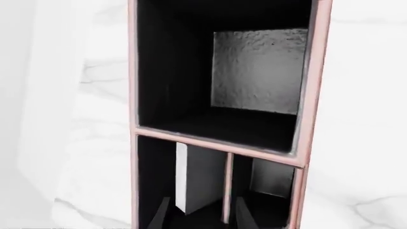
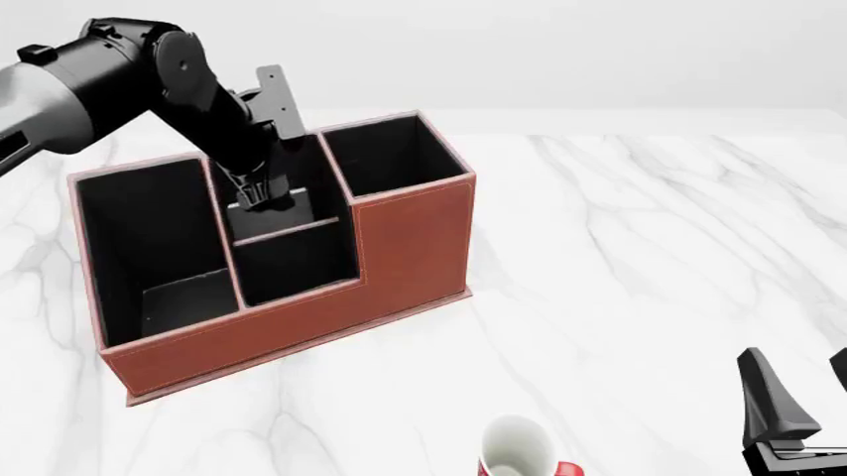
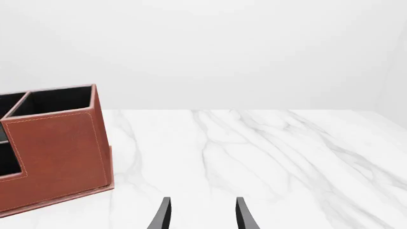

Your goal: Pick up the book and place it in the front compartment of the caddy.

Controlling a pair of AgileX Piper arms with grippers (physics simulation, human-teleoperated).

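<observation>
The reddish-brown caddy (image 2: 397,248) stands at the left of the table and also shows in the right wrist view (image 3: 57,152). My left gripper (image 2: 261,193) hangs over its small middle compartments, fingers spread (image 1: 202,217). The book (image 1: 200,176), dark with a white strip, stands on end below and between the fingers, beside a pale divider. In the front view the book (image 2: 274,211) shows just behind the divider that backs the low front compartment. I see no finger touching it. My right gripper (image 2: 794,402) is open and empty at the near right (image 3: 202,214).
A white-and-red mug (image 2: 517,448) stands near the table's front edge, between the caddy and my right gripper. The caddy's large left compartment (image 1: 254,71) shows a grey floor patch. White marble table (image 2: 636,248) stretches to the right.
</observation>
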